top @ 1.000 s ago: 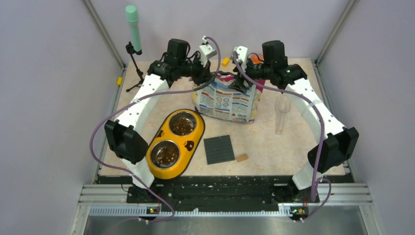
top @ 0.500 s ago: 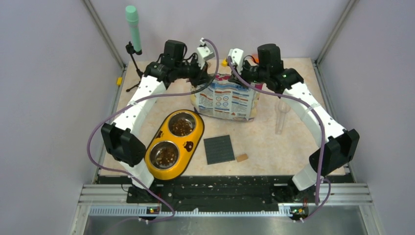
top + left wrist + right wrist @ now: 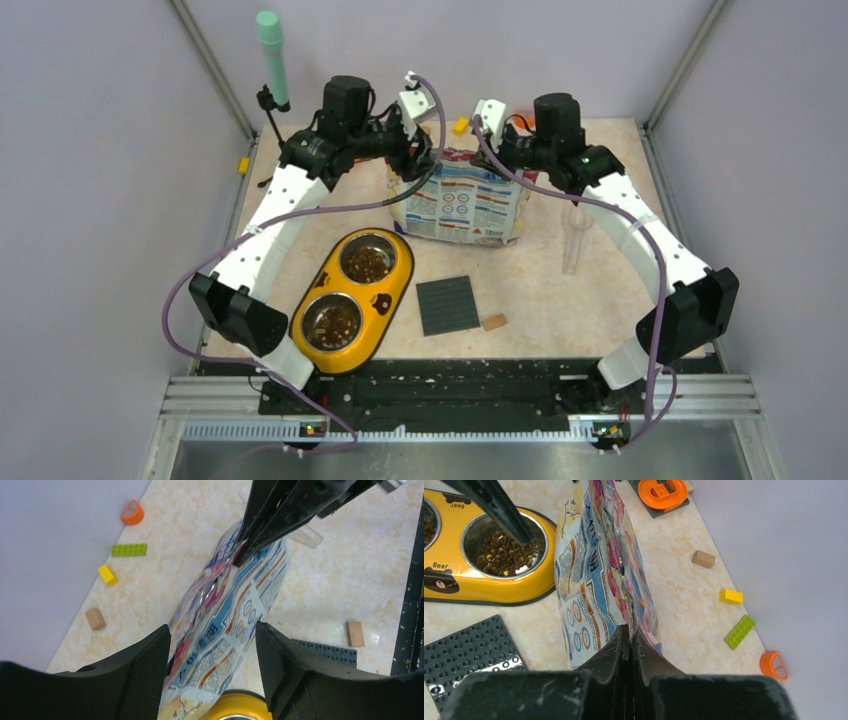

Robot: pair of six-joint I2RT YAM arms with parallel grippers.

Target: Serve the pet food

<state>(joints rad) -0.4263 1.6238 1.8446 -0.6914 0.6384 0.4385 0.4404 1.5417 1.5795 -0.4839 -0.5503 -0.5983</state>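
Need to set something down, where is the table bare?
Front right is bare, between the grey baseplate, the clear scoop and the right arm. The back is crowded with the bag and small bricks; the yellow feeder fills front left.

Robot test cell in a lab, plain lilac partition walls (image 3: 100,200) on three sides, aluminium extrusion rail (image 3: 730,392) at the marble-patterned tabletop's (image 3: 540,290) near edge carrying cabled robot arms (image 3: 268,232), loose toy bricks (image 3: 129,549) along the far edge, green-capped tripod stand (image 3: 270,45) at the far-left corner.
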